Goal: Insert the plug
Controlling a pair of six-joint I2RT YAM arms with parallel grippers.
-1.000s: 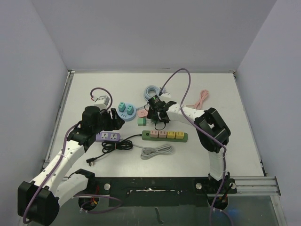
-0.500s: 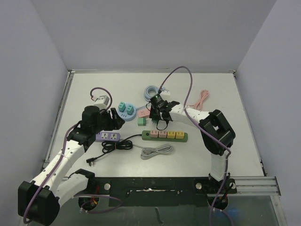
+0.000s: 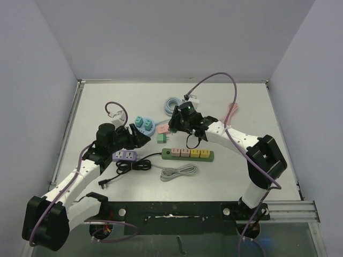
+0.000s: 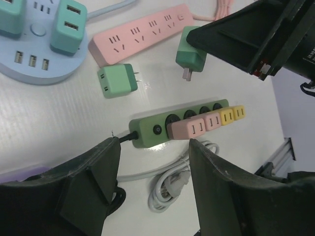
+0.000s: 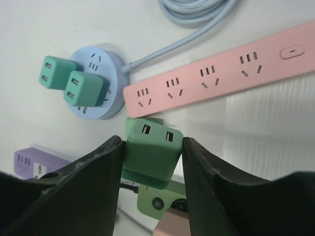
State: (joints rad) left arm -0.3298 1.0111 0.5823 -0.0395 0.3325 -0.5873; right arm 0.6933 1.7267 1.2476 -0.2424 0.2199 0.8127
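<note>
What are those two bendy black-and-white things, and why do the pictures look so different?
They are two robot arms. Each ends in a two-finger pincher called a gripper. The wide picture comes from a camera high up, looking down on the white table. The other two come from small cameras on the arms' wrists, so you see the dark fingers up close.

On the table lie a green power strip with pink and yellow plugs in it, a pink power strip, a round blue socket hub carrying two teal plugs, a purple strip, a coiled grey cable and a loose green plug.

The right gripper pinches another one, the held green plug. The left gripper is open and holds nothing.
</note>
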